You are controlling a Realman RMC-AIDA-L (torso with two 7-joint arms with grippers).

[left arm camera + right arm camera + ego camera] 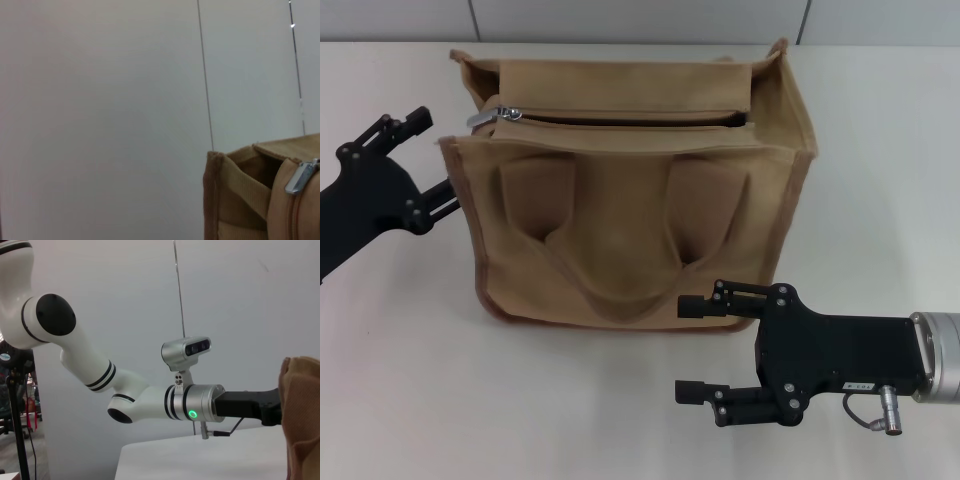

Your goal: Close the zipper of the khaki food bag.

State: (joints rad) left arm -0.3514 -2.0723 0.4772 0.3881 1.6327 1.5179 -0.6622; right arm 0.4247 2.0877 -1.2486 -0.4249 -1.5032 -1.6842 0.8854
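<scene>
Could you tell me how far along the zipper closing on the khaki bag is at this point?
Nothing looks done yet: the zipper gapes dark along the top of the khaki food bag, and its silver slider sits at the end on the robot's left. The left gripper is open beside that corner, gripping nothing. The right gripper is open in front of the bag. Grasping the pull and drawing it across remains.
</scene>
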